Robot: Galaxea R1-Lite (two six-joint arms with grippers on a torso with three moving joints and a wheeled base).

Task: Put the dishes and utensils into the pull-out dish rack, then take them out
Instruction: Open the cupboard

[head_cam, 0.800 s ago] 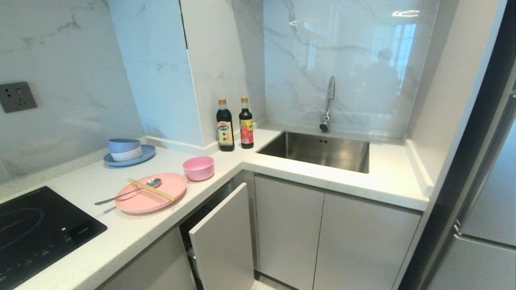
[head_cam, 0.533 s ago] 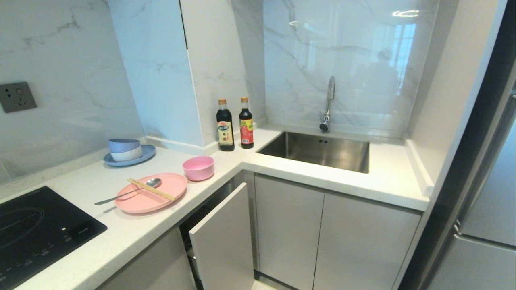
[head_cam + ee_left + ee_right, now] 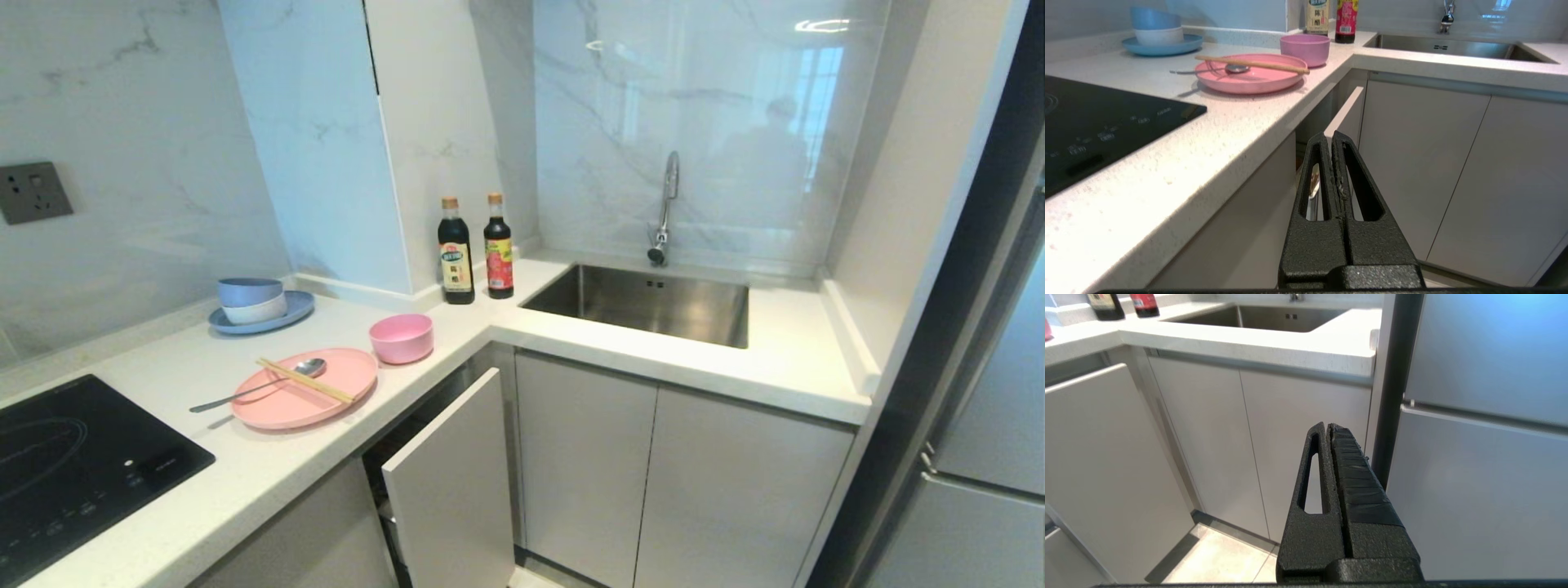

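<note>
A: Counter, left to right: spoon (image 3: pixel 260 385) and chopsticks (image 3: pixel 306 381) lie on the pink plate (image 3: pixel 304 402), chopsticks running across it; pink bowl (image 3: pixel 401 338) just beside, empty.

B: Rack?

A: Probably behind the half-open cabinet door (image 3: pixel 453 482), below the plate; barely visible.

B: Grippers?

A: Left gripper (image 3: pixel 1333 136) clenched, empty, nearer that door. Right gripper (image 3: pixel 1329 428) clenched, empty, facing the cabinets beside the fridge (image 3: pixel 1486 437).

Home kitchen; sink (image 3: pixel 645 304), cooktop (image 3: pixel 73 465)
</note>
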